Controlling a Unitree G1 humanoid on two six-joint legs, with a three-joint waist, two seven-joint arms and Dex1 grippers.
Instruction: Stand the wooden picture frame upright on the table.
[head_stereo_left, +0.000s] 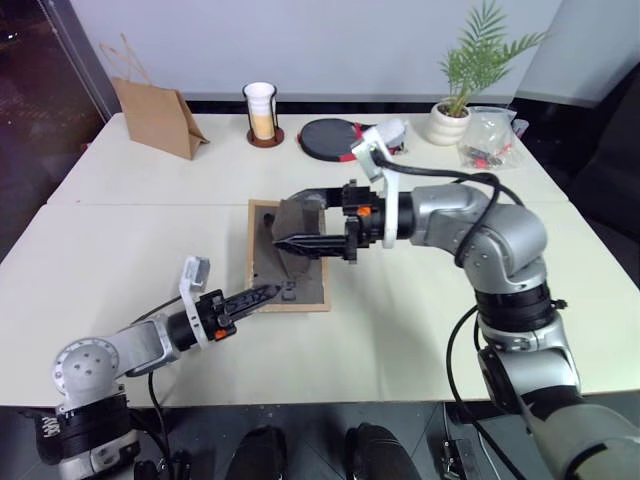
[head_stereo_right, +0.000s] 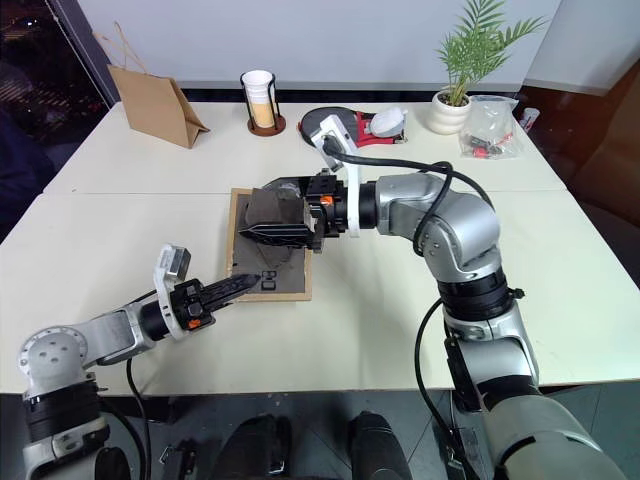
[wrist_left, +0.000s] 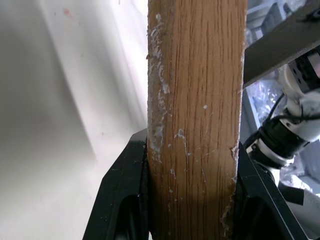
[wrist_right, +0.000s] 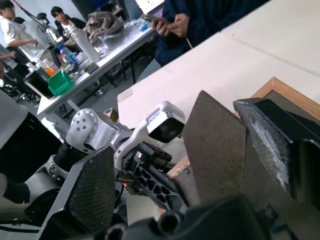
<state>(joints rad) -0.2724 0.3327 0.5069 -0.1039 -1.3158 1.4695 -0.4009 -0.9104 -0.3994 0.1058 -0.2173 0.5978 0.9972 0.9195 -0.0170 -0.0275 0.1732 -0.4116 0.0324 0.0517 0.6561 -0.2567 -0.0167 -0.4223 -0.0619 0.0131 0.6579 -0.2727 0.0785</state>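
Frame: the small rectangular light-wood picture frame (head_stereo_left: 288, 258) lay face down near the middle of the table, dark grey back up, just on the near side of the tabletop seam.
Easel stand: the dark grey fold-out flap (head_stereo_right: 275, 214) was lifted off the back, at the frame's far end.
Left gripper: the black two-fingered left gripper (wrist_left: 192, 197) was closed on the frame's near wooden edge, one finger on each side of it.
Right gripper: the black two-fingered right gripper (head_stereo_left: 318, 221) reached in from the right, fingers spread wide on either side of the raised flap, not clamping it.
Table: large pale cream rectangular tabletop (head_stereo_left: 130, 250).
Far side: brown paper bag (head_stereo_left: 157, 116) at left, stacked paper cups (head_stereo_left: 261, 110), potted green palm (head_stereo_left: 462, 78) at right.
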